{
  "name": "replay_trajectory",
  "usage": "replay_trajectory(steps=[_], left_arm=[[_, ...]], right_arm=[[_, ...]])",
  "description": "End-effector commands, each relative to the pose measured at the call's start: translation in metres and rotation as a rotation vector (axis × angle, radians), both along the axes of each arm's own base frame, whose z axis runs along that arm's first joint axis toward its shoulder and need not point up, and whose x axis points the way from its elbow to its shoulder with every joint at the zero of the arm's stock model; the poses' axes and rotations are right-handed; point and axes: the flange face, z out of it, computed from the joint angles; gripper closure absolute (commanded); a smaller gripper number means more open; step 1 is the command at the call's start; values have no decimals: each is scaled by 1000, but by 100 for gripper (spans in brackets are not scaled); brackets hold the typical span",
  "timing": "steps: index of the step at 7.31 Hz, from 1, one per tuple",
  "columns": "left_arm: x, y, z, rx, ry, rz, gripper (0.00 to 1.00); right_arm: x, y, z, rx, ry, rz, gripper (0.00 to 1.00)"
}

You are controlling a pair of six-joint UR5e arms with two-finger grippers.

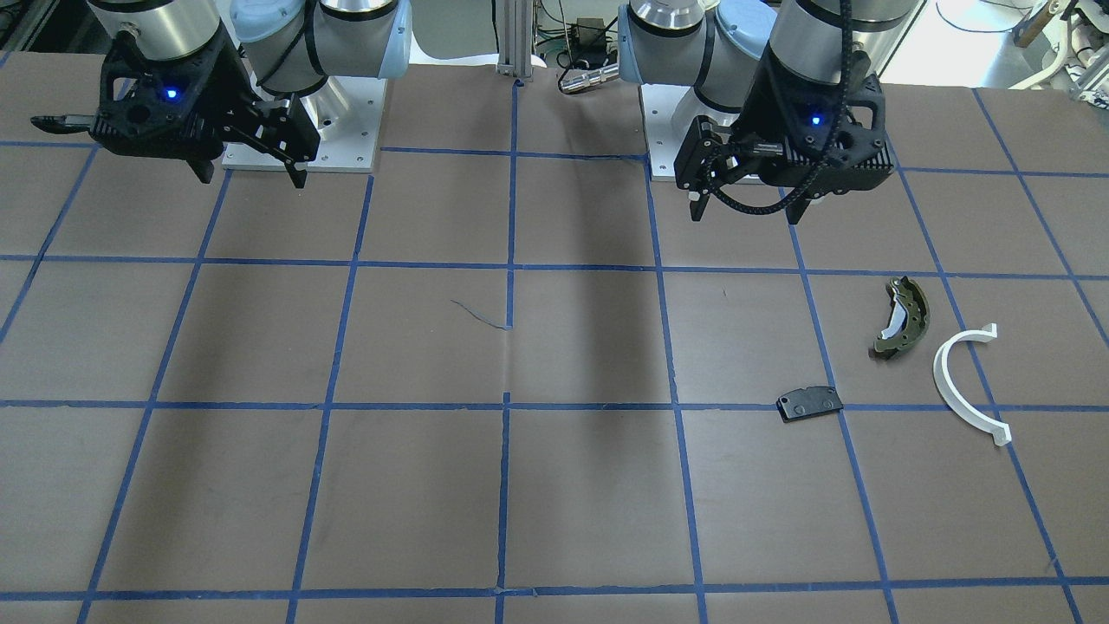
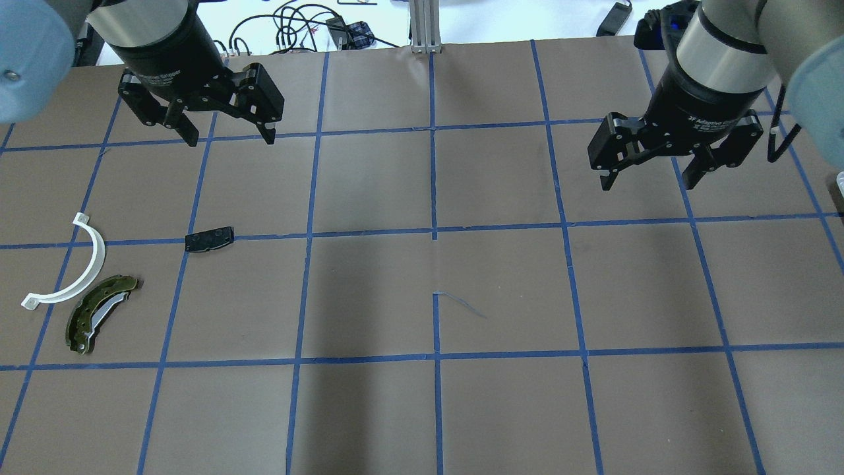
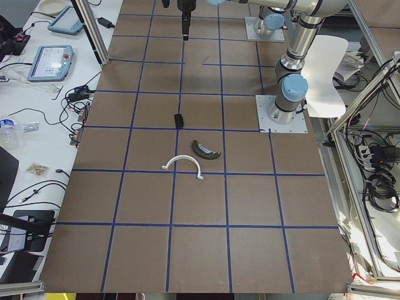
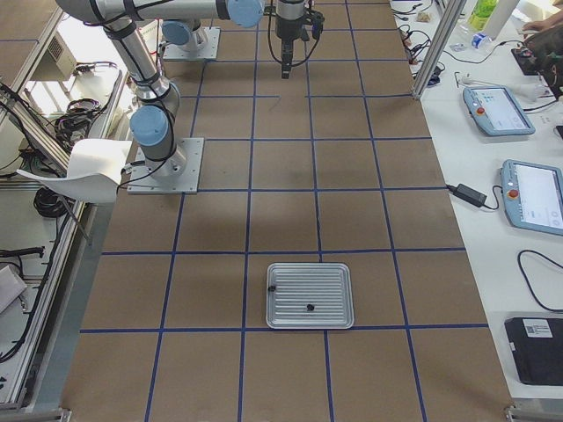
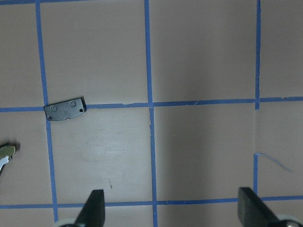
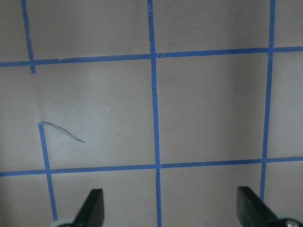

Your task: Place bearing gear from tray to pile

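The pile lies on the table's left side: an olive-green brake shoe [image 2: 99,313], a white half-ring [image 2: 72,264] and a flat black pad [image 2: 209,239], which also shows in the left wrist view [image 5: 65,110]. A ribbed silver tray [image 4: 325,281] shows whole only in the exterior right view. It holds a small dark part [image 4: 309,307] and another at its left edge [image 4: 272,287], both too small to identify as the bearing gear. My left gripper [image 2: 231,140] hangs open and empty above the table, beyond the pad. My right gripper [image 2: 646,186] hangs open and empty on the right.
Blue tape lines grid the brown table. A loose tape strand [image 2: 461,307] lies near the middle. The two arm base plates [image 1: 303,130] [image 1: 684,139] stand at the robot's edge. A side bench with teach pendants [image 4: 532,193] runs along the far edge.
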Motion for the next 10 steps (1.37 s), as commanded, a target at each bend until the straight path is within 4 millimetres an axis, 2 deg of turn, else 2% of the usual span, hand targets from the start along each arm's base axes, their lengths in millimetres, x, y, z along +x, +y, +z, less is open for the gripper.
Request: replay_trajectory(steps=[1,5,7,10], left_arm=[[0,-1,-4,10,4,-1,0],[0,5,3,-5,11,-1,0],[1,2,0,3,6,1,0],[1,0,1,-5,7,1,0]], right_arm=[[0,0,0,-5,6,1,0],[0,0,-2,-2,3,-1,0],[0,-2,-5,1,6,-3,0],[-9,-5,-6,2,14,12,0]])
